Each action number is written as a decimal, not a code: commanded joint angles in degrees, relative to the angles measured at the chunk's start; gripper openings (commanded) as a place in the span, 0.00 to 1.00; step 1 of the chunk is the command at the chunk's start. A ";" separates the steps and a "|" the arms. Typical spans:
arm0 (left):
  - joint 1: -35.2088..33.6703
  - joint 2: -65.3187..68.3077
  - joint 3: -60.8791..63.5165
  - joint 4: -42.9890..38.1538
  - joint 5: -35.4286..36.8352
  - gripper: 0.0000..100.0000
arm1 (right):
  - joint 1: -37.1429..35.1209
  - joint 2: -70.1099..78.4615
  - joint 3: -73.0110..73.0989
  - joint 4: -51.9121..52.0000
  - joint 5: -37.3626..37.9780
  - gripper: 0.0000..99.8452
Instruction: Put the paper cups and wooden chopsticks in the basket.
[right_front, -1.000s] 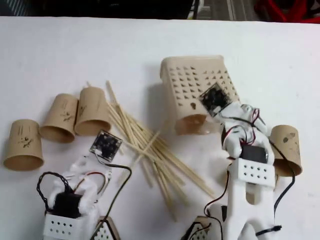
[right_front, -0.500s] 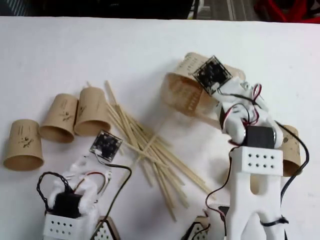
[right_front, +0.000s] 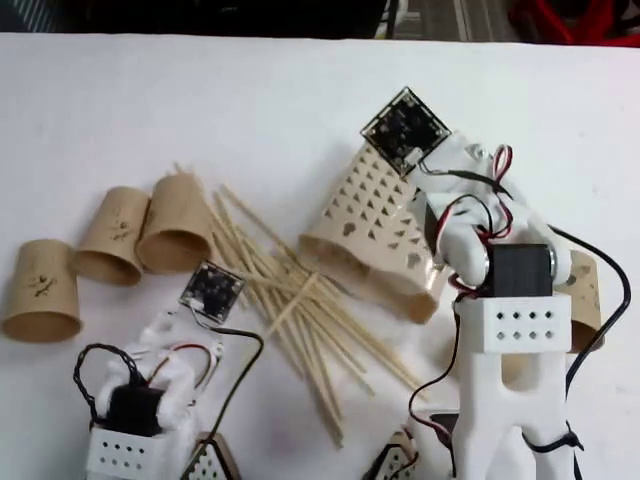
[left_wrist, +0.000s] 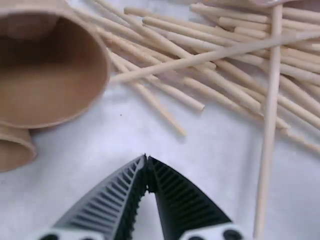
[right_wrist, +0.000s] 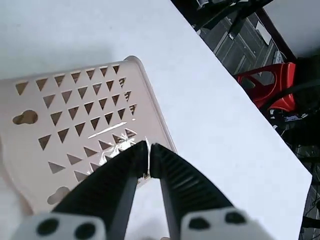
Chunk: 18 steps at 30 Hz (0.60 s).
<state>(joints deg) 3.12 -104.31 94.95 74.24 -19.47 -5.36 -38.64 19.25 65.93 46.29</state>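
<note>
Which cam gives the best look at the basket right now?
High view: nearly the whole basket shows, tipped beside the chopsticks. Right wrist view has one perforated basket wall at the right pincer. Left wrist view faces chopsticks and cups.

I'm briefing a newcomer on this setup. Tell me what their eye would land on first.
The pale perforated basket stands out first, tipped over in the middle of the white table with the right gripper closed at its base. Beside it sprawls a loose heap of wooden chopsticks. Three paper cups lie on their sides at the left, near the shut left gripper.
</note>
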 joint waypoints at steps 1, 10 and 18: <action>0.31 -0.13 -2.73 0.00 -0.09 0.02 | -0.40 0.13 -2.46 1.01 -2.37 0.02; 0.31 -0.13 -2.73 0.00 -0.09 0.02 | -4.62 -0.40 -2.55 19.82 -2.55 0.23; 0.31 -0.13 -2.73 0.00 -0.09 0.02 | -11.12 -0.48 6.33 24.92 1.85 0.35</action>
<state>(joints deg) 3.12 -104.31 94.95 74.24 -19.47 -13.01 -38.64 20.84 91.16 44.53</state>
